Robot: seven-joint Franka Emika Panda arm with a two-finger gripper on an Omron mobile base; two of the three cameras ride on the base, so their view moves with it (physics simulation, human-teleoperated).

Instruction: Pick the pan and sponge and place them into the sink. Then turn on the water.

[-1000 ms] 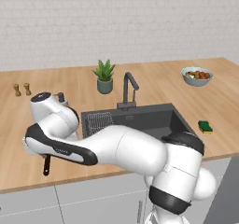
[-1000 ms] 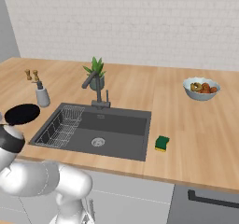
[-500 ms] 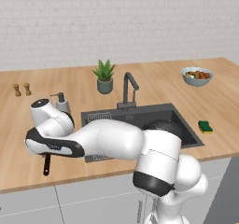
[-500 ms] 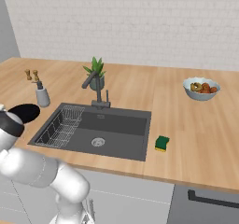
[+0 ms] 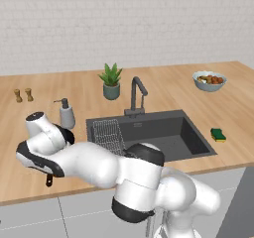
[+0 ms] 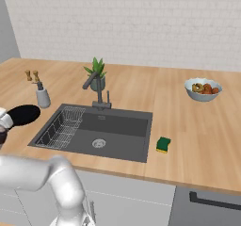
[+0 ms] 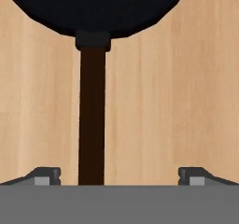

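Observation:
The black pan [image 7: 93, 3] lies on the wooden counter, left of the sink [image 5: 163, 128]. Its dark handle [image 7: 92, 120] runs down toward my gripper [image 7: 119, 176], which is open. The handle lies between the two fingertips [image 7: 46, 175], nearer the left one and touching neither. In the right base view the pan [image 6: 24, 114] shows beside the sink [image 6: 117, 126]. My arm covers most of the pan in the left base view, leaving the handle end [image 5: 49, 181] in sight. The green and yellow sponge [image 5: 217, 134] [image 6: 163, 144] rests on the counter right of the sink. No water runs from the faucet [image 5: 137, 95].
A wire rack [image 6: 61, 126] sits in the sink's left part. A soap dispenser [image 5: 66, 114] stands close behind the pan, with a potted plant [image 5: 111, 81] behind the faucet. Two shakers [image 5: 23, 94] are at the far left, and a fruit bowl [image 5: 210, 81] at the far right.
My arm's large middle joints have swung lower and leftward in the left base view, while the hand stays over the pan's handle. Pan and sponge have not moved.

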